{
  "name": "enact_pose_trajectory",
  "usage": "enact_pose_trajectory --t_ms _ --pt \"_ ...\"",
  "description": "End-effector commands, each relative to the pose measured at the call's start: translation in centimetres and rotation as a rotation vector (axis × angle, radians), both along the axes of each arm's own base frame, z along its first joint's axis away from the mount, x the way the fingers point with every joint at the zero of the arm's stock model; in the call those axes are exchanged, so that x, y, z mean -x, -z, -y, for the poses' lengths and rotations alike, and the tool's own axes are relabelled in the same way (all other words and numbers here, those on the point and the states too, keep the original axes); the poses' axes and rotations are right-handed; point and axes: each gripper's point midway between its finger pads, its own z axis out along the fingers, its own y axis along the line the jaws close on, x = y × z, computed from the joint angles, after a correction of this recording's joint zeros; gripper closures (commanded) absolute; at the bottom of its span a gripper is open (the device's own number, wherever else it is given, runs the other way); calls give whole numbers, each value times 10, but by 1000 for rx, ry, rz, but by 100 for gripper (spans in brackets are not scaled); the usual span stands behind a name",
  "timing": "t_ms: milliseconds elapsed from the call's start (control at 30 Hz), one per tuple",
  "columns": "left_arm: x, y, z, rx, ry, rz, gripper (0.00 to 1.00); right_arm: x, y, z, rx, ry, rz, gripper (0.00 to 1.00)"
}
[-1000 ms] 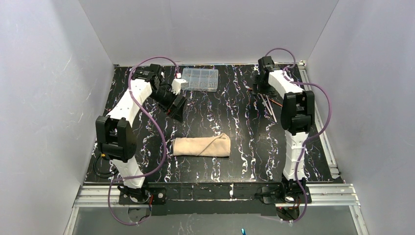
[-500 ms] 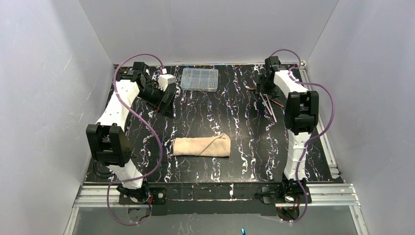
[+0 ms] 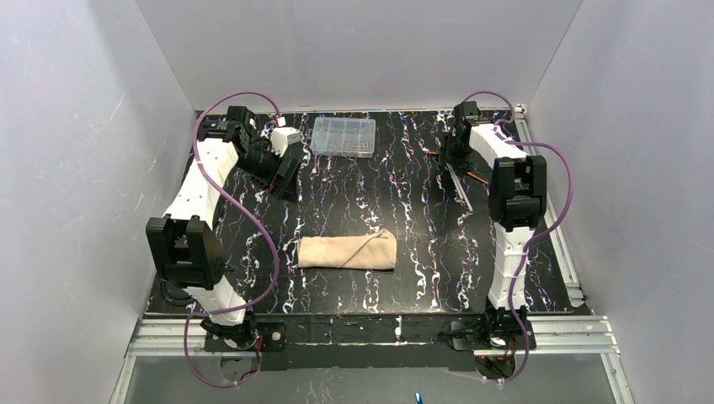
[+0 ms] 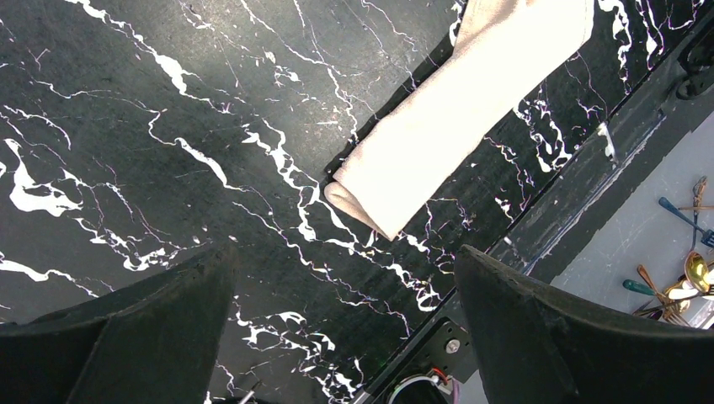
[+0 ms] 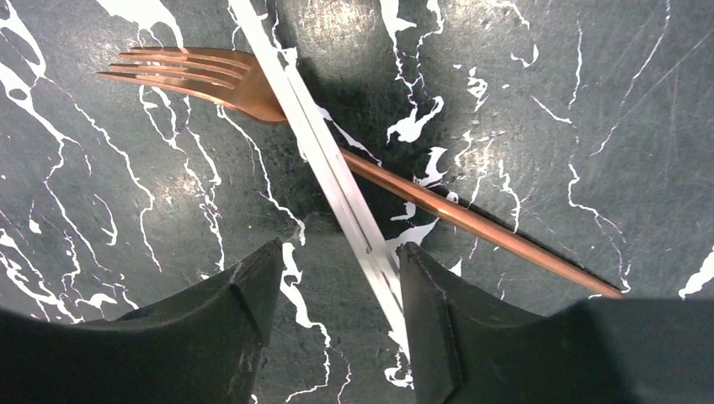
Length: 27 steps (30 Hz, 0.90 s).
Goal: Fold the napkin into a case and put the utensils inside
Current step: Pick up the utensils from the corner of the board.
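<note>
Right wrist: 1 copper fork (image 5: 438, 204) under 2 pale chopsticks (image 5: 341, 189)

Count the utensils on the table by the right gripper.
3: a copper fork lying flat, and two pale chopsticks crossing it, between the fingers of the right gripper. Others may be hidden.

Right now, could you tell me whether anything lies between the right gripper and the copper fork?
Yes. A pair of pale chopsticks lies across the copper fork at its neck and runs between the open fingers of the right gripper, so it would likely be met first.
</note>
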Motion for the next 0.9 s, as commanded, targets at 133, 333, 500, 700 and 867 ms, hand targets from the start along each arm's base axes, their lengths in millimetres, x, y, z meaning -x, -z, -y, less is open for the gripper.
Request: enact_pose_trajectory --t_ms 133,333,500,700,867 --pt "17 -15 3 33 -1 9 2 -1 16 -5 -35 22 -29 55" --pt "18 -17 3 37 0 12 2 -3 15 -6 -41 20 -26 82" --pt "22 -19 6 58 1 -9 1 -2 14 -8 -54 21 -28 99" --pt "24 -24 18 132 -13 -48 2 0 -6 -26 -169 28 25 99" --pt "20 -35 34 212 -16 -64 1 6 -44 -62 -349 -18 110 99"
